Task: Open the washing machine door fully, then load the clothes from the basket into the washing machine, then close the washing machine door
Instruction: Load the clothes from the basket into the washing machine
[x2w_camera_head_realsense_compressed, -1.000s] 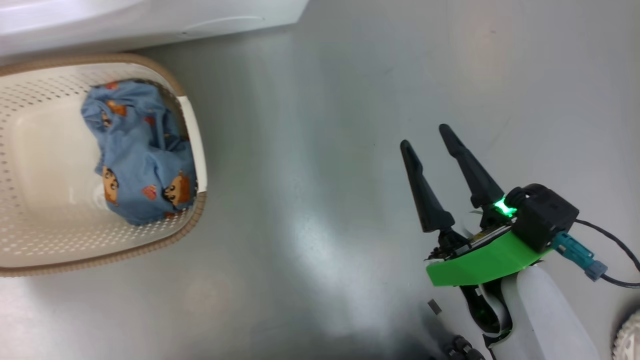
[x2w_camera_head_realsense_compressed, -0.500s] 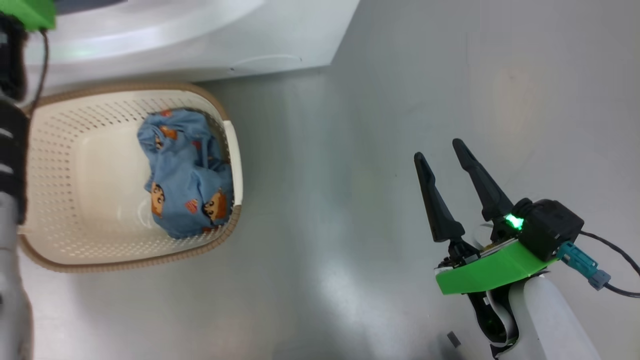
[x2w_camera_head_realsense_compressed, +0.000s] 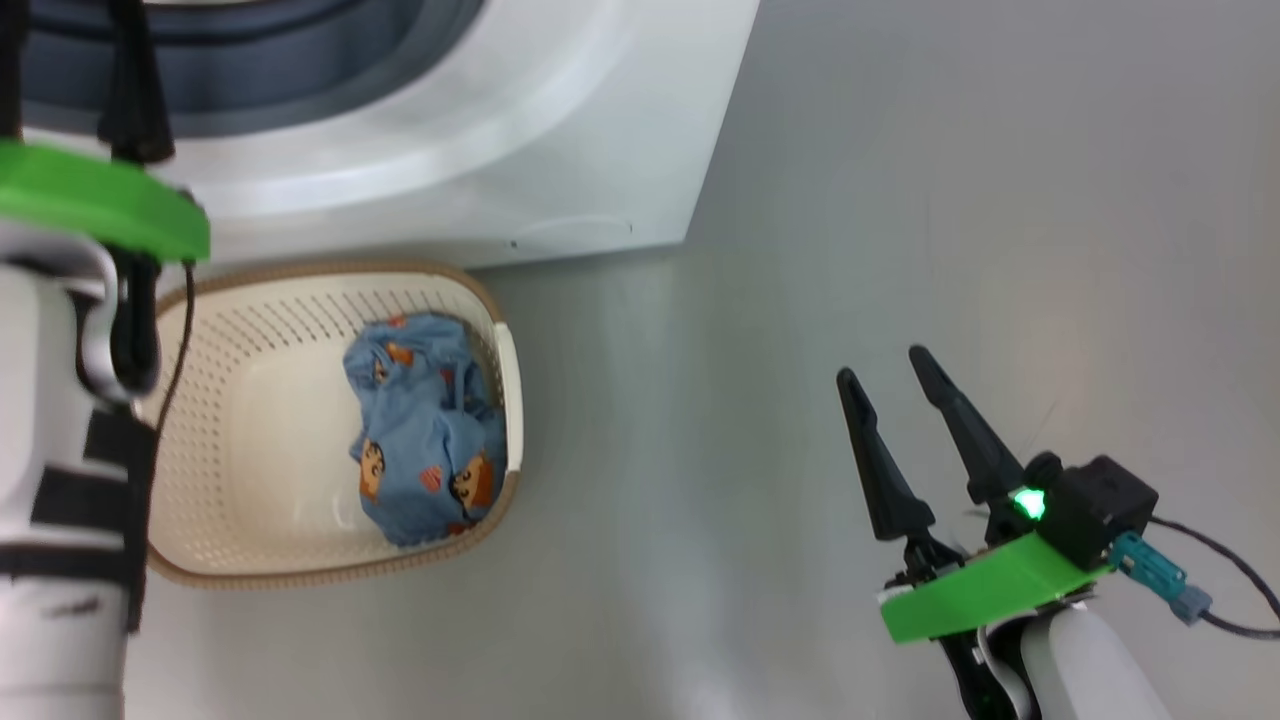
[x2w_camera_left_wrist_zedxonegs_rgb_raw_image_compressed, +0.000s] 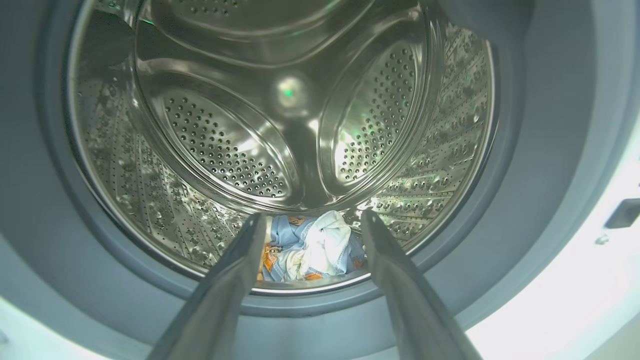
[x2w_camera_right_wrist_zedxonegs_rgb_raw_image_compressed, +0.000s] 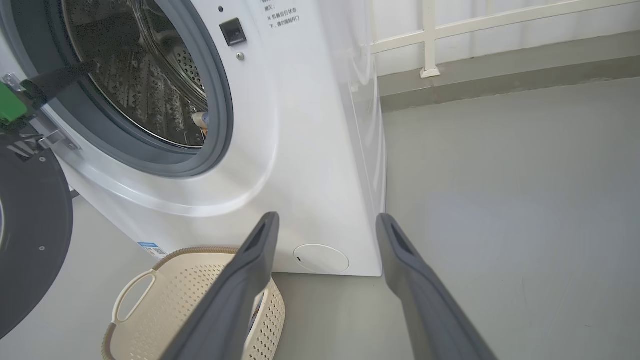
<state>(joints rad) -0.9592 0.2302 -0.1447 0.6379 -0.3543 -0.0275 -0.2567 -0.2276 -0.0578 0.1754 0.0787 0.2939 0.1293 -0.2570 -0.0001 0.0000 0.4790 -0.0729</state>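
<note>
The washing machine (x2w_camera_head_realsense_compressed: 480, 170) stands with its drum mouth uncovered. The washing machine door (x2w_camera_right_wrist_zedxonegs_rgb_raw_image_compressed: 30, 235), black-rimmed, is swung wide to the left. My left gripper (x2w_camera_left_wrist_zedxonegs_rgb_raw_image_compressed: 312, 217) is open at the drum mouth with nothing between its fingers. Beyond it, blue printed clothes and a cream-white cloth (x2w_camera_left_wrist_zedxonegs_rgb_raw_image_compressed: 310, 247) lie at the drum's bottom front. On the floor before the machine sits the basket (x2w_camera_head_realsense_compressed: 250, 575), holding a bunched light blue garment (x2w_camera_head_realsense_compressed: 425, 450) against its right wall. My right gripper (x2w_camera_head_realsense_compressed: 883, 365) hangs open and empty over the floor, well right of the basket.
Grey floor (x2w_camera_head_realsense_compressed: 900, 200) spreads to the right of the machine. The round lower cap (x2w_camera_right_wrist_zedxonegs_rgb_raw_image_compressed: 321, 258) is on the machine's front, just above the basket (x2w_camera_right_wrist_zedxonegs_rgb_raw_image_compressed: 200, 300). A white railing (x2w_camera_right_wrist_zedxonegs_rgb_raw_image_compressed: 430, 40) and a low ledge run along the back wall.
The head camera has moved: basket and machine sit lower and further right in the picture, and my left forearm now shows at the left. Both grippers stay open.
</note>
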